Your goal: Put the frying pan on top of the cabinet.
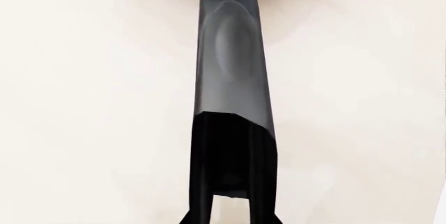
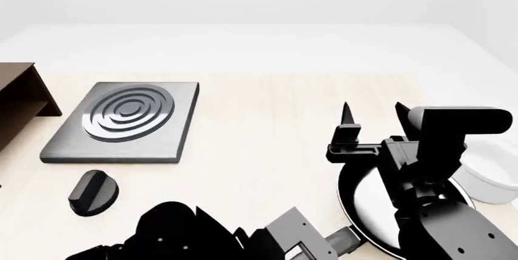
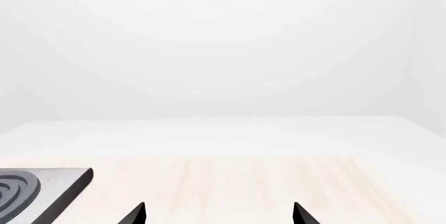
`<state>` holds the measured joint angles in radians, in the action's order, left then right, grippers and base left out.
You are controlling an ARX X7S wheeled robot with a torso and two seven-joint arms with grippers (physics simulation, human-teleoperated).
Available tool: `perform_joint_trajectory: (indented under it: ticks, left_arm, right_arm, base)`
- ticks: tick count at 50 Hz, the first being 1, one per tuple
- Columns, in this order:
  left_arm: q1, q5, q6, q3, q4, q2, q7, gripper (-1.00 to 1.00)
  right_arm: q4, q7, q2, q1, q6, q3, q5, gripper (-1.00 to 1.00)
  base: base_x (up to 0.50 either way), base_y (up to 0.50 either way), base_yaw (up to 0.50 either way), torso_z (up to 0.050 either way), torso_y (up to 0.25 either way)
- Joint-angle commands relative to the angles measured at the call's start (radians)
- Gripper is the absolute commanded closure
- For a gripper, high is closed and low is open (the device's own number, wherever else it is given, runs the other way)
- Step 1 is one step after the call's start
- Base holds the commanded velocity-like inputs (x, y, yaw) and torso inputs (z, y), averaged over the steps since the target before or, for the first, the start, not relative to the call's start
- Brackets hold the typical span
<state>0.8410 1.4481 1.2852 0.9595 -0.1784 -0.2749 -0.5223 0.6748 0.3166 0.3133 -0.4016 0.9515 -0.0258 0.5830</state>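
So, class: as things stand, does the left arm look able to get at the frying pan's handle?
Probably yes. In the left wrist view the handle runs straight out from the left gripper, with only bare table either side.

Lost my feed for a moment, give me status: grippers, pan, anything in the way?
Left gripper at the frying pan handle, grip unclear. Right gripper open, empty, above pan. Cabinet far left; hotplate and knob between.
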Motion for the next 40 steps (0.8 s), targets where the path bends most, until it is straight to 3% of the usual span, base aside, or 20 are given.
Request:
perform_joint_trajectory:
  ticks: [1, 21, 40]
  left_arm:
    - [0.017, 0.009, -0.001, -0.001, -0.020, -0.020, -0.013, 1.00]
    - [0.047, 0.082, -0.048, -0.114, -0.127, -0.169, -0.035, 1.00]
    - [-0.035, 0.105, -0.163, -0.240, -0.178, -0.349, -0.029, 1.00]
  right_arm:
    - [0.004, 0.006, 0.004, -0.004, 0.003, -0.002, 0.009, -1.00]
    - [0.000, 0.019, 0.007, -0.012, 0.001, 0.007, 0.013, -1.00]
    - [0.004, 0.028, 0.013, -0.012, 0.000, 0.007, 0.023, -1.00]
  base:
    - [0.00, 0.00, 0.00, 0.000, 0.000]
    - [0.00, 0.00, 0.00, 0.000, 0.000]
    - [0.00, 0.00, 0.00, 0.000, 0.002]
